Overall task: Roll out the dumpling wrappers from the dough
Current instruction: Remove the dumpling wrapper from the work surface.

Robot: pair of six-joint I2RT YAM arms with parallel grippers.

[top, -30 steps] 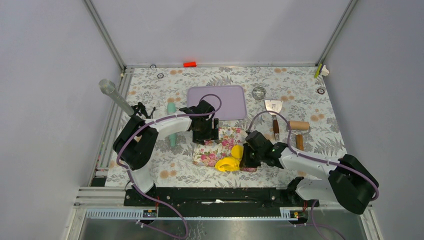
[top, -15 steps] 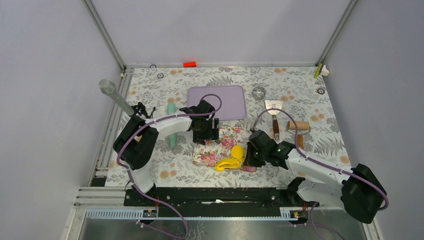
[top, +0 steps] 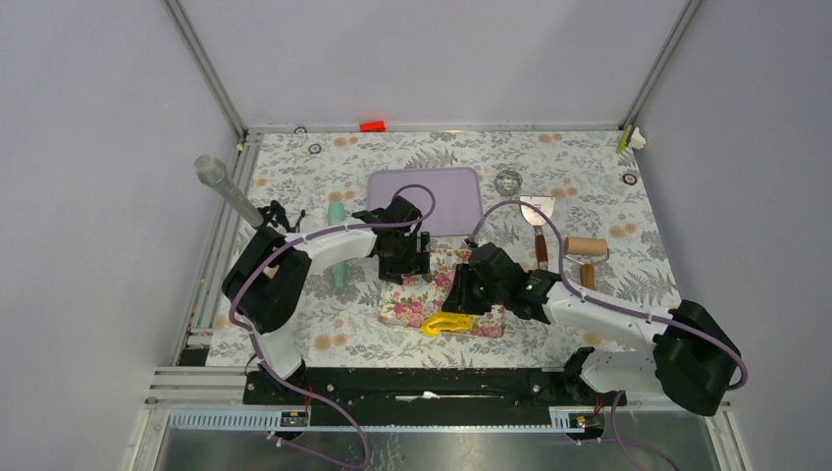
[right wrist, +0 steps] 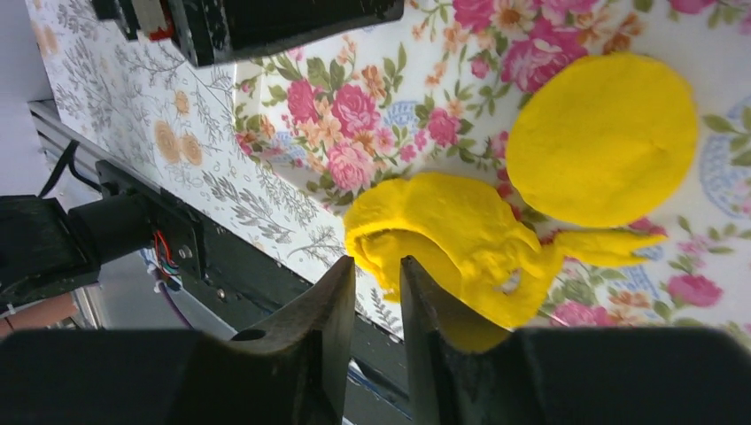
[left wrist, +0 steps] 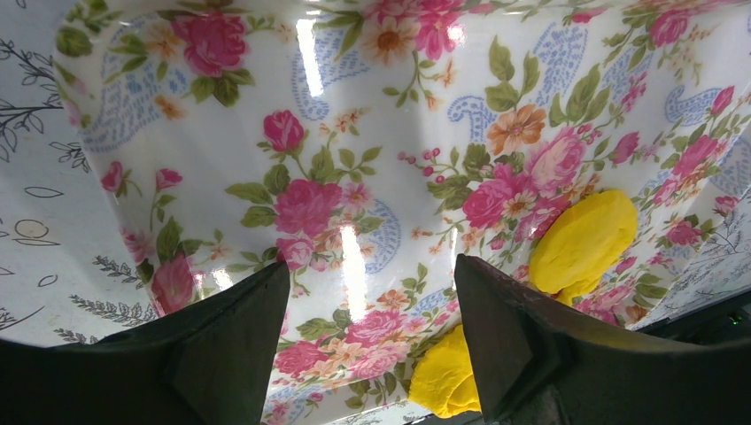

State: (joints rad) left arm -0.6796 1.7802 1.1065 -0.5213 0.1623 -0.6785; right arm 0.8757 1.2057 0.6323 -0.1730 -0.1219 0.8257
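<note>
Dough lies on the flowered mat near the front edge of the tabletop, right under my right gripper, its long axis running along that edge. One round wrapper sits just behind it. My right gripper is nearly closed, holding nothing. My left gripper hangs open over the mat's back part, farther off.

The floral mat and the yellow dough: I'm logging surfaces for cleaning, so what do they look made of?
The floral mat looks like glossy plastic or oilcloth: bright light streaks reflect off it. The dough looks like soft matte modelling clay, torn and folded; the round wrapper beside it looks the same, pressed flat.
</note>
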